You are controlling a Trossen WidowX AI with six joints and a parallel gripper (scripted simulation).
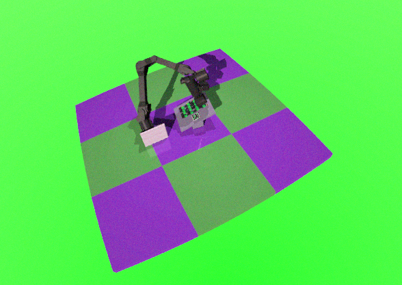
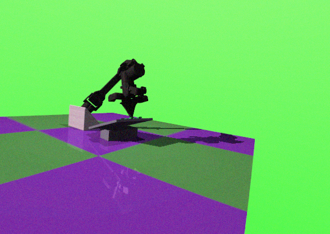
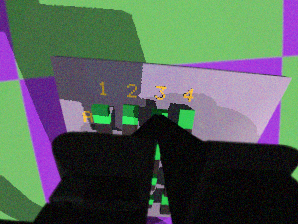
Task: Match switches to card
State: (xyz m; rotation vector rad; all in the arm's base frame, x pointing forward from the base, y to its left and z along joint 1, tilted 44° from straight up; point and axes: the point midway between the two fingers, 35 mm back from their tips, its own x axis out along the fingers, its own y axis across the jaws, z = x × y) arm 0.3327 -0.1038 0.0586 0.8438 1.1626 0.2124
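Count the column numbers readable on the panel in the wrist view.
4: the yellow numerals 1, 2, 3 and 4 run left to right above the far switch row. The shut end effector hides the panel nearer the arm, so other markings may be hidden.

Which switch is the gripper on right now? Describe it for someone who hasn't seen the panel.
Find the tilted grey panel on the checkered floor. Its far row carries orange numbers 1 to 4. The shut gripper tip sits at the switch under number 3, which shows the least green of the four.

Seemingly a bare test stage: checkered purple-green floor (image 1: pixel 219 184), plain green backdrop (image 1: pixel 307 34).
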